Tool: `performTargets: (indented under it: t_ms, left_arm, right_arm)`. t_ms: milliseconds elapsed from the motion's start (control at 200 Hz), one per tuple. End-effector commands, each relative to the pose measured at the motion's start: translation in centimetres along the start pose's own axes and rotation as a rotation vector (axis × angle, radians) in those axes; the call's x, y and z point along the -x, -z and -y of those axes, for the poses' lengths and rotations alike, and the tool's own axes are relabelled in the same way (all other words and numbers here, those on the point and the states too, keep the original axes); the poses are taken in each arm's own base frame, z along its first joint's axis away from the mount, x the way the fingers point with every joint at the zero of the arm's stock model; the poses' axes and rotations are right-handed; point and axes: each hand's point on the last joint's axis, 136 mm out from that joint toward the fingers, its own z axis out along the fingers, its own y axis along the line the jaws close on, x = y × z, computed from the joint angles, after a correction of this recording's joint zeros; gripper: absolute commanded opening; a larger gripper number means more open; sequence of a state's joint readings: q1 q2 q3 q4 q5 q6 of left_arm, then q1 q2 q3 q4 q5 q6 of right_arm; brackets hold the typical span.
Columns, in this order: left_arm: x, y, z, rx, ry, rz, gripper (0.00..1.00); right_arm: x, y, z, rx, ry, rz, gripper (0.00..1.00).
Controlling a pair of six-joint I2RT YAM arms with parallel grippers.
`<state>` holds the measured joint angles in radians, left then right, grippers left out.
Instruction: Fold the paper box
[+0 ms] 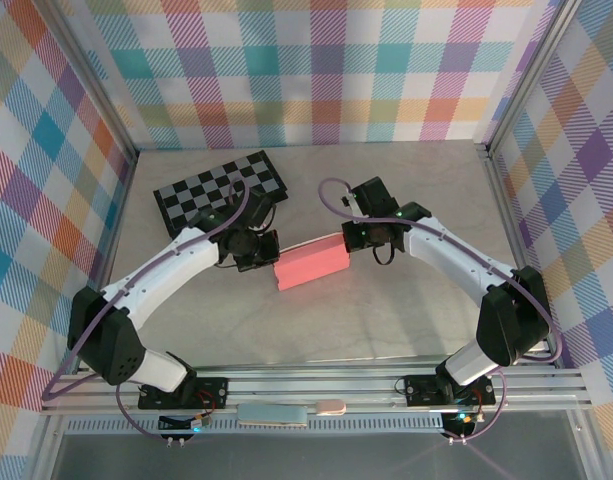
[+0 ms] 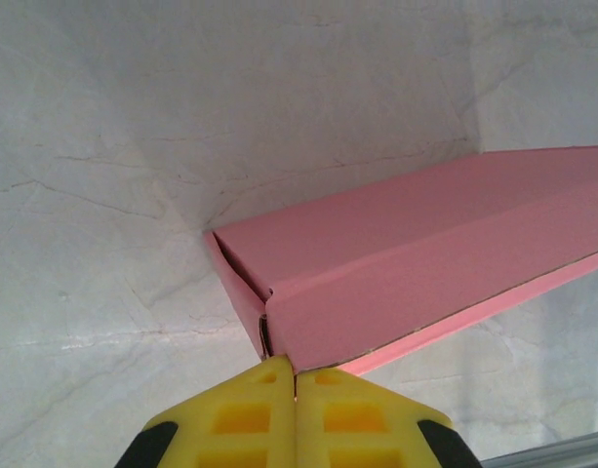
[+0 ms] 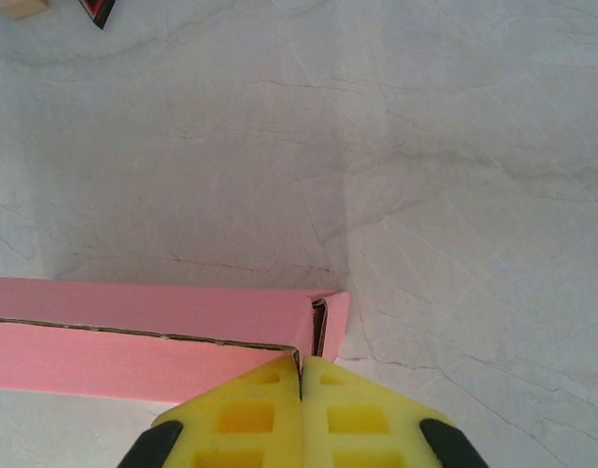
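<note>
Both tools are fully closed: left tool (image 2: 297, 369) touches one end of the box (image 2: 425, 253), right tool (image 3: 302, 363) the other.

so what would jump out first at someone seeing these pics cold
The pink paper box catches the eye first, held up over the middle of the pale table. The left gripper and the right gripper are both shut, with their yellow tips right at opposite ends of it. Behind it to the left lies a black-and-grey checkered board, and loud plaid walls ring the table.
</note>
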<state>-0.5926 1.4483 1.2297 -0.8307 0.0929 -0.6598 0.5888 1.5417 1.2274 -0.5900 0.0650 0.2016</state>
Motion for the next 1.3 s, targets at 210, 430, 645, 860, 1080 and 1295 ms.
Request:
performTargets:
  t_ms: [210, 430, 645, 860, 1080, 1295]
  left_arm:
    - [-2.8, -2.7, -2.0, 0.065, -0.08, -0.086, 0.0]
    - [-3.7, -3.3, -3.1, 0.147, -0.127, -0.091, 0.0]
    - [-3.5, -3.1, -3.2, 0.172, -0.141, -0.078, 0.0]
    - [-3.5, -3.2, -3.0, 0.177, -0.15, -0.08, 0.0]
    - [-3.4, -3.3, -2.7, 0.175, -0.159, -0.08, 0.0]
    - [-3.5, -3.3, -2.5, 0.173, -0.164, -0.079, 0.0]
  right_arm:
    - [-4.5, -1.5, 0.7, -0.023, 0.069, -0.128, 0.0]
    - [-4.4, -1.1, 0.6, -0.023, 0.055, -0.116, 0.0]
    - [-3.3, 0.5, 0.1, -0.004, -0.006, -0.076, 0.04]
    - [-2.6, 3.1, -0.8, 0.045, -0.138, -0.033, 0.28]
    - [-2.0, 5.2, -1.2, 0.087, -0.322, 0.007, 0.51]
    - [-1.0, 5.9, -0.4, 0.165, -0.864, 0.038, 0.79]
